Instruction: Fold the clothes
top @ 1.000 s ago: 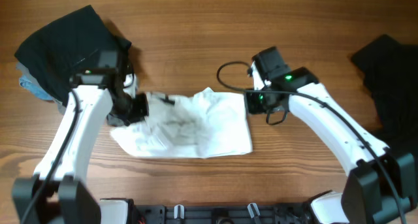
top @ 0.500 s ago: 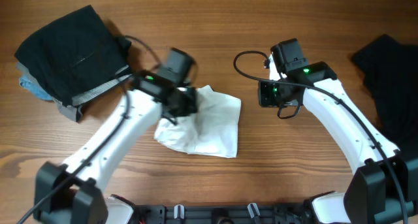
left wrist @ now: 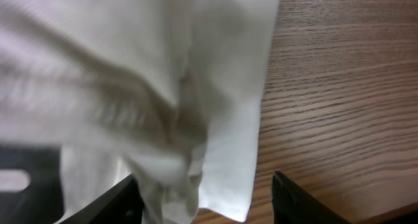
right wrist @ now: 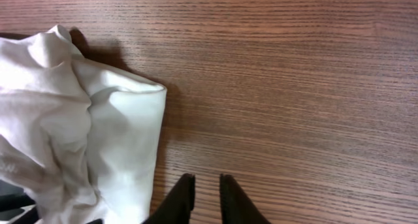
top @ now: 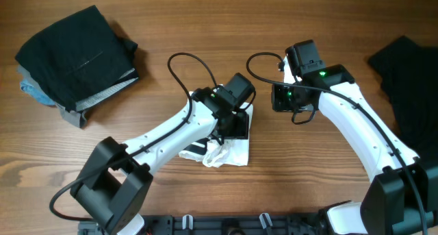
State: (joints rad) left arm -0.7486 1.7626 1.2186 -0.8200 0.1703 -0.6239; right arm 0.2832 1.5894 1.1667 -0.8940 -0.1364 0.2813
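Observation:
The white T-shirt (top: 229, 153) lies bunched into a narrow heap at the middle of the table. My left gripper (top: 236, 122) hovers over its right part. In the left wrist view that gripper (left wrist: 209, 201) is open, its jaws wide apart, and loose folds of the white T-shirt (left wrist: 130, 87) hang between and below them. My right gripper (top: 277, 99) sits just right of the heap, above bare wood. Its jaws (right wrist: 207, 198) stand a narrow gap apart with nothing between them, and the T-shirt's edge (right wrist: 78, 119) lies to their left. A loose black garment (top: 407, 91) lies at the far right.
A stack of folded dark clothes (top: 75, 57) sits at the back left corner. Both arms' cables loop over the table near the middle. Bare wood (right wrist: 294, 87) stretches to the right of the heap.
My left arm swept right, dragging the shirt's left side over onto its right side, then its jaws opened. My right gripper left the shirt's right edge and moved slightly up and right.

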